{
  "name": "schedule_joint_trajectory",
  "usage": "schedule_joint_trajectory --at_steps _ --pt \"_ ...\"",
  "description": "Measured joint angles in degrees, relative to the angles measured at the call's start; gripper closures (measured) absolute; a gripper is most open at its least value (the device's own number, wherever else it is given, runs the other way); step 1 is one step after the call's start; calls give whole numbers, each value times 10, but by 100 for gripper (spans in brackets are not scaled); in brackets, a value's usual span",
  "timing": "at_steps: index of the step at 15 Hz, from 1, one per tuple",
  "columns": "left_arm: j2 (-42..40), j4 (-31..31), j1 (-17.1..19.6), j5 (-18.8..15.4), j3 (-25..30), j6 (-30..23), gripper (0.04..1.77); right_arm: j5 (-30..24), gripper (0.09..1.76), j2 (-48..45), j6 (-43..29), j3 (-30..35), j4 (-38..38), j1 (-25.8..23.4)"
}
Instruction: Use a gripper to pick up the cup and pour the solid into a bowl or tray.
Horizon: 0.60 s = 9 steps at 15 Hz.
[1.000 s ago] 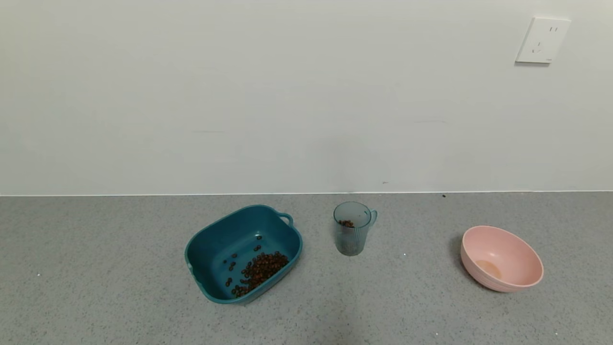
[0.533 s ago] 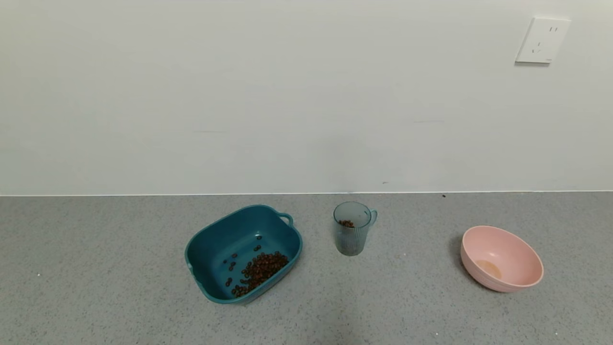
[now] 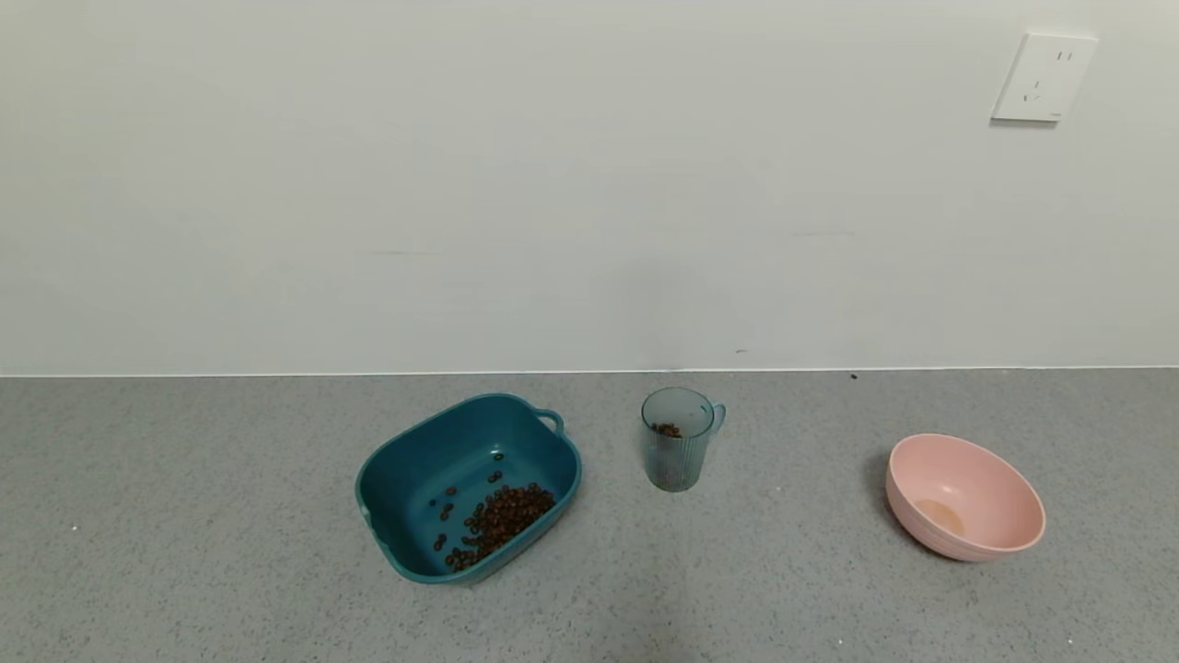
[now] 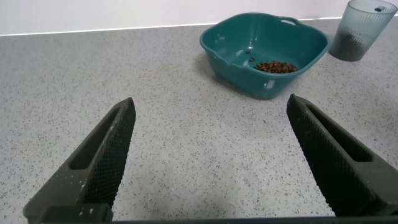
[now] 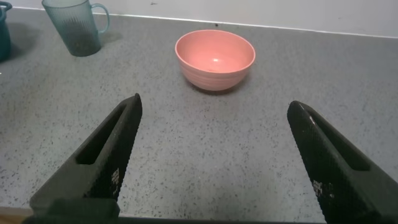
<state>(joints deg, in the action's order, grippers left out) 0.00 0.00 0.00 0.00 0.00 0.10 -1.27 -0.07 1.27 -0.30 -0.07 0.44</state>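
Note:
The ribbed grey-teal cup [image 3: 678, 440] stands upright on the grey counter, handle to the right, with a few brown pieces [image 3: 667, 429] inside. It also shows in the left wrist view [image 4: 362, 28] and the right wrist view [image 5: 74, 25]. The dark teal tub [image 3: 468, 485] sits left of the cup and holds a heap of brown pieces [image 3: 502, 517]; it shows in the left wrist view [image 4: 264, 53] too. My left gripper [image 4: 211, 102] is open and empty, near the counter front, short of the tub. My right gripper [image 5: 214, 106] is open and empty, short of the pink bowl. Neither gripper shows in the head view.
A round pink bowl [image 3: 963, 497] sits at the right, also in the right wrist view [image 5: 214, 59]. A white wall with a socket [image 3: 1044, 77] rises behind the counter. Bare counter lies between the cup and the pink bowl.

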Motion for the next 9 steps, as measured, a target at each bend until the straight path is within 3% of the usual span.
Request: schedule_joint_trajectory --at_steps 9 --pt "0 0 0 0 0 0 6 4 15 0 -10 3 0 1"
